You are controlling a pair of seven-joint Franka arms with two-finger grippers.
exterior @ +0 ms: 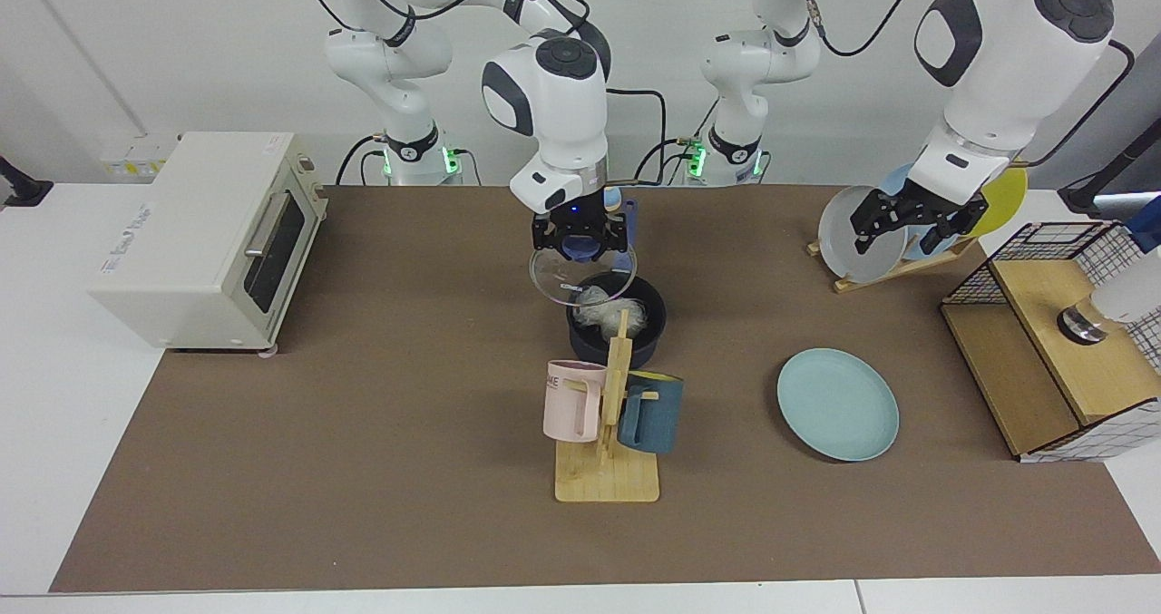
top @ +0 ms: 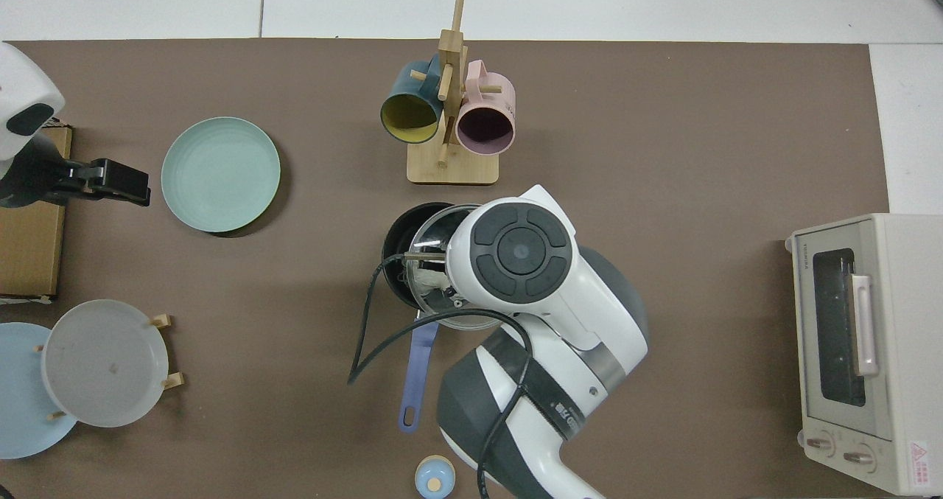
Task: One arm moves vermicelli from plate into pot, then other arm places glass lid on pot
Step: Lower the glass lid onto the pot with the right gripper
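Held the glass lid [exterior: 580,278] by its knob in the right gripper [exterior: 580,236], hovering just above the pot [exterior: 635,337] of vermicelli [exterior: 609,307], slightly off-centre; left gripper [exterior: 910,221] parked open far aside.

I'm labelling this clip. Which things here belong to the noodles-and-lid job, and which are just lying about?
In the job:
vermicelli in the pot
glass lid, held over the pot by the right gripper
plate
left gripper, waiting by the plate rack

Lying about:
toaster oven
mug stand
wire basket
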